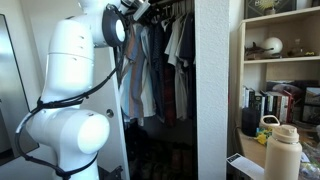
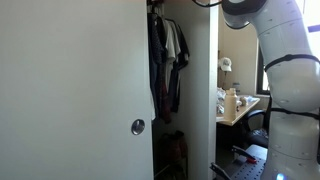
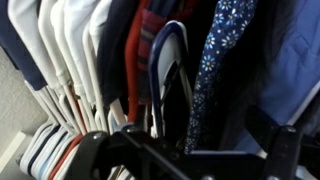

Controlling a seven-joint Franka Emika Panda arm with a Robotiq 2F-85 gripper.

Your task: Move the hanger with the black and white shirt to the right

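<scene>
The white arm (image 1: pixel 72 60) stands tall in both exterior views, heavy lower joint (image 1: pixel 70 135) down low, thick links stacked above it, and a black cable (image 1: pixel 55 100) looping round its middle. At the top it bends over and reaches forward, with the wrist (image 1: pixel 122 28) high near the frame's upper edge. In the wrist view the gripper (image 3: pixel 190 145) comes in from the bottom, its dark fingers (image 3: pixel 283 140) spread wide apart.
</scene>
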